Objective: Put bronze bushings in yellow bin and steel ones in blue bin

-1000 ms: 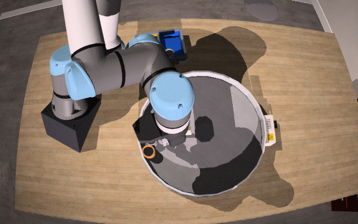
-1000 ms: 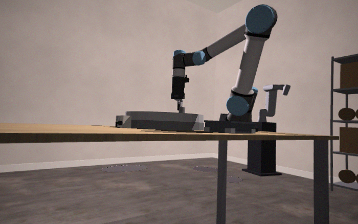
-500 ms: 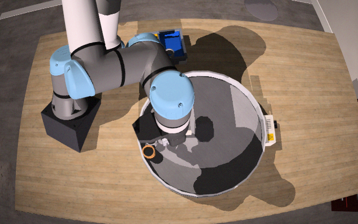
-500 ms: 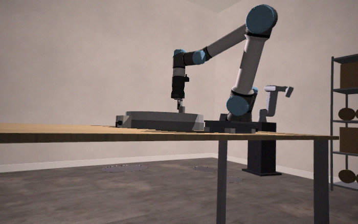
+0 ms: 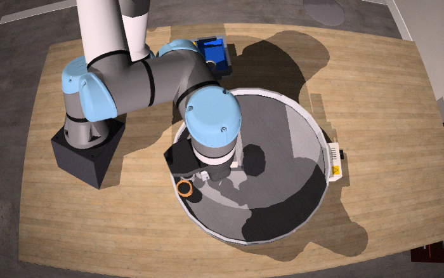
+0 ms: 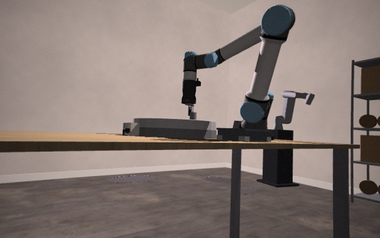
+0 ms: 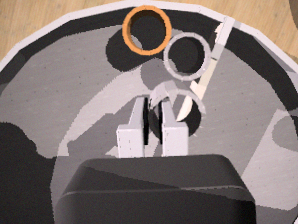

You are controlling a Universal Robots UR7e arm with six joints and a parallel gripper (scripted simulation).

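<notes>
While its wall seems pinched, a steel bushing (image 6: 193, 115) (image 7: 161, 91) hangs from the closed gripper (image 5: 204, 176) (image 6: 190, 114) (image 7: 153, 111).
Blue bin (image 5: 214, 52): near the counter's (image 5: 82, 229) (image 6: 70, 137) top edge, overhead.
</notes>
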